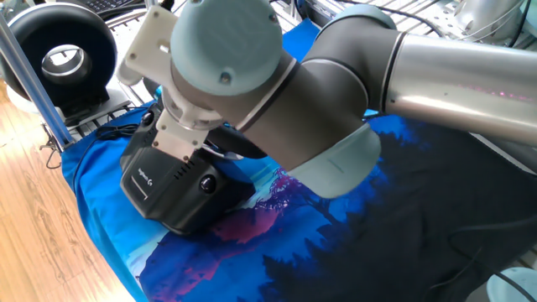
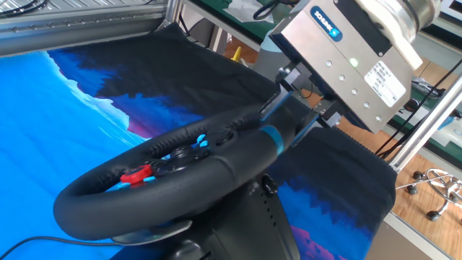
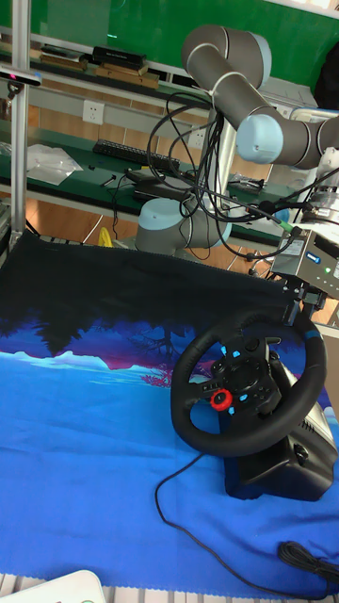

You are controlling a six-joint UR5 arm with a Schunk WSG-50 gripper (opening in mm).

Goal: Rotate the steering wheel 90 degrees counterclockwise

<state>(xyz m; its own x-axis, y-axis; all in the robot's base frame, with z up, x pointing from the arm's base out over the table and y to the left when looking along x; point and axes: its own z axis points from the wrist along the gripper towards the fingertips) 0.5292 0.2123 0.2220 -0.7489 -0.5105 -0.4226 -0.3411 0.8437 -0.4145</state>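
A black steering wheel (image 2: 166, 195) on a bulky black base (image 1: 172, 189) fills the lower centre of the other fixed view, red hub button (image 2: 136, 174) facing up. The gripper (image 2: 292, 119) reaches in from the upper right, jaws clamped on the rim at its blue stripe (image 2: 272, 137). A blue forest-print cloth (image 2: 65, 115) covers the worktop.

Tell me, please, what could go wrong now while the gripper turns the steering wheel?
The gripper fingers pinch the steering wheel rim only narrowly, beside the blue stripe, so the rim might slip out. The black base rests on loose cloth and could slide. The cable might snag.
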